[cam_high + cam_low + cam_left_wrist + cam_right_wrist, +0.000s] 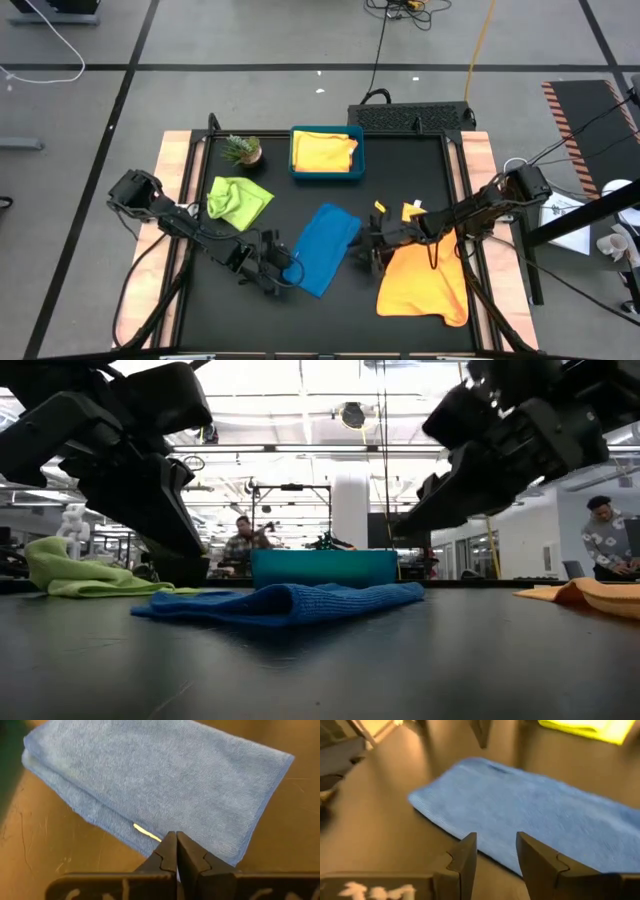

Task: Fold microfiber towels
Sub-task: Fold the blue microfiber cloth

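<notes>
At the far left of the mat a small potted plant [241, 150] stood, and just nearer than it the lime green towel [238, 201] lay in a loose crumpled heap, apparently not yet folded.

Nearer the front edge, the left gripper [176, 851] was low at the near-left corner of the blue towel [325, 246], its fingers pressed fully together right at the cloth's edge; whether a bit of hem was pinched between them could not be told.

The blue towel lay in the middle of the mat as a doubled, elongated rectangle, with stacked layers showing along one long side in the left wrist view, so at least one fold looked done and a further one probably remained.

Beyond it, at the far edge, the teal tray [296, 170] held a yellow towel [323, 151] that appeared folded, likely a finished piece.

To the right of the blue towel, the right gripper [496, 855] hovered by its right side with its fingers apart and nothing between them.

Farthest right, an orange towel [424, 284] lay spread and rumpled, still to be folded. By this reckoning, much of the work remained.
</notes>
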### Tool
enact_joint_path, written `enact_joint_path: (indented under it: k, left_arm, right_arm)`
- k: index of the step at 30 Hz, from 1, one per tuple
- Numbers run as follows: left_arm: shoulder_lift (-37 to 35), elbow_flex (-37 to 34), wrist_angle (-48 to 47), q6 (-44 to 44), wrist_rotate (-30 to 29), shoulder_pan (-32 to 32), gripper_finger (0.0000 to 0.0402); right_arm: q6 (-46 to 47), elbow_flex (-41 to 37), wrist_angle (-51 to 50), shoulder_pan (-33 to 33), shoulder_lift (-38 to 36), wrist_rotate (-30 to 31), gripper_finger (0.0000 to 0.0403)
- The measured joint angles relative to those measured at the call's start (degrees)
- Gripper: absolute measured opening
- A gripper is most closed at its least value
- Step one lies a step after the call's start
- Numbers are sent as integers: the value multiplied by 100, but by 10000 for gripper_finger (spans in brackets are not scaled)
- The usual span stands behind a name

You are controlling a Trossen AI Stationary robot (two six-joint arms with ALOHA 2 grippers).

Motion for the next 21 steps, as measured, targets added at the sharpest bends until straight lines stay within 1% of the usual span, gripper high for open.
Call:
enact_joint_path:
  k: [5, 10, 16, 21]
  left_arm:
    - [0, 0, 28, 54, -54, 0, 15]
    - [0, 0, 41, 20, -62, 51, 27]
    - [0, 0, 43, 17, -62, 147, 16]
    - [0, 0, 53, 44, -64, 160, 3]
  right_arm:
    - [-254, 0, 396, 198, 0, -13, 130]
    - [-401, 2, 479, 332, 0, -10, 130]
    - [-445, 30, 521, 448, 0, -8, 130]
    - [-654, 160, 528, 583, 82, -15, 130]
